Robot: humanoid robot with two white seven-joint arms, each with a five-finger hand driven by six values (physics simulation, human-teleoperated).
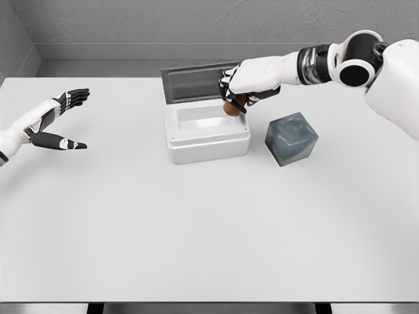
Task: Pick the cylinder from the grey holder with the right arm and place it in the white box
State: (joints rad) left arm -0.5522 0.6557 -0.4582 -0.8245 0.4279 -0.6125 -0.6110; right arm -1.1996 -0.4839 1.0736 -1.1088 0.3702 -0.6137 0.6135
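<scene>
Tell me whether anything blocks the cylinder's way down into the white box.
Nothing visible does. The right hand holds the brown cylinder above the right rear edge of the white box; its lid stands open behind, and the grey holder sits off to the right.

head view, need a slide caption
Right hand holds the brown cylinder over the open white box, beside the grey holder.

Bright, even, diffuse light; soft faint shadows; sharp render, no glare, no blur.

cylinder [232,108] mostly hidden by right robot hand [237,88]
</scene>
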